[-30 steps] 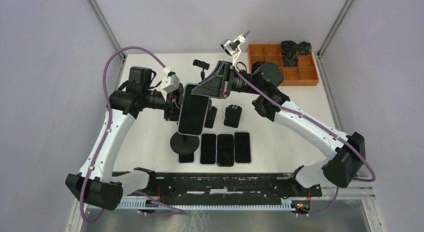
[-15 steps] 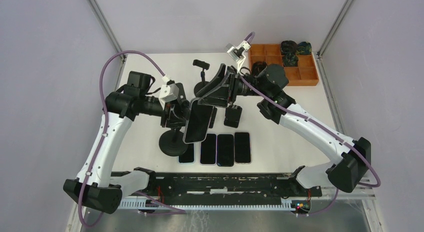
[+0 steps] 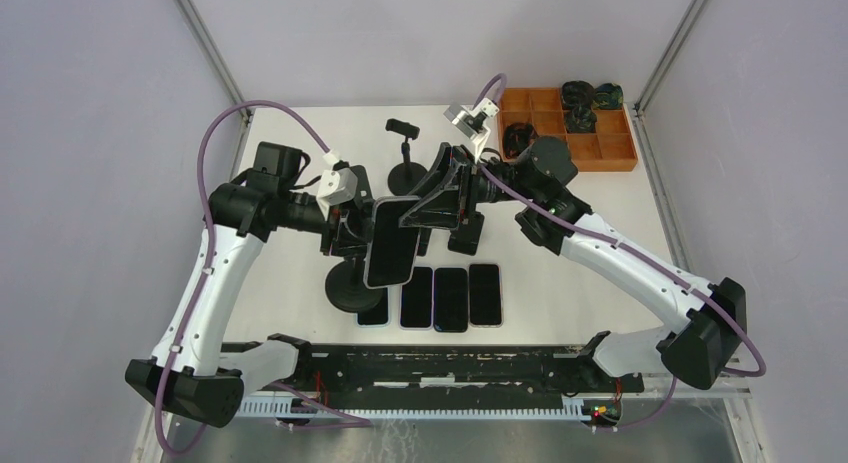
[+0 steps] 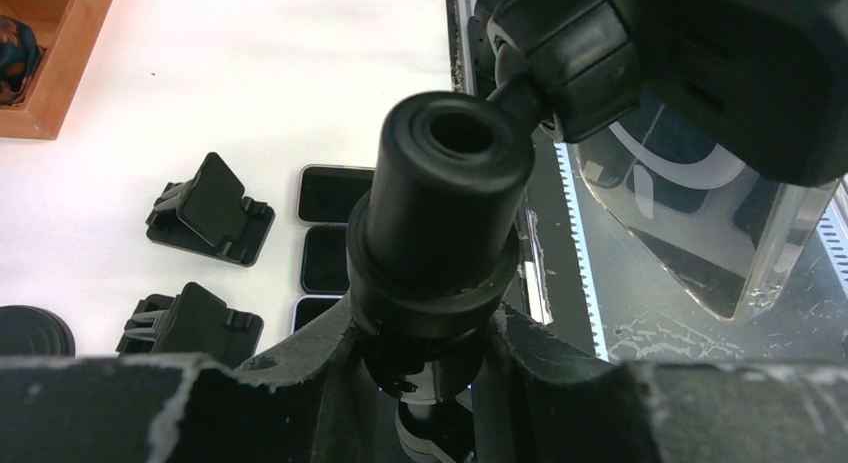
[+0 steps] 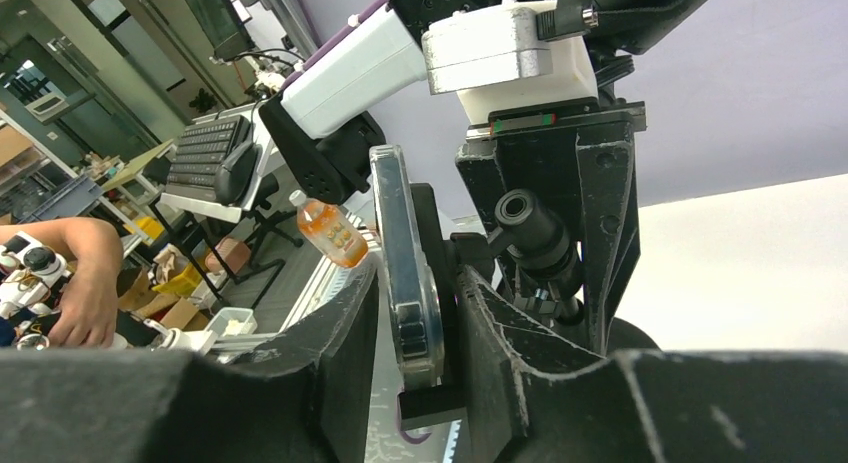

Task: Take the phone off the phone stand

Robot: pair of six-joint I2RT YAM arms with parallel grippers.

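Observation:
The phone, black-screened in a clear case, sits in the cradle of a black stand whose round base is by the row of phones. My left gripper is shut on the stand's stem, just under its knob. My right gripper comes from the right, its jaws closing over the phone's upper end. In the right wrist view the phone shows edge-on between the fingers, with the cradle plate behind it. The phone's clear back shows in the left wrist view.
Three phones lie flat in a row near the front edge, and a fourth lies partly under the stand's base. A small folded stand and a second tall stand stand behind. A wooden tray sits at the back right.
The stand's base has shifted left and the phone has tilted and moved toward the front edge. Both grippers moved with them; the left kept its hold, and the right opened wider and is closing again.

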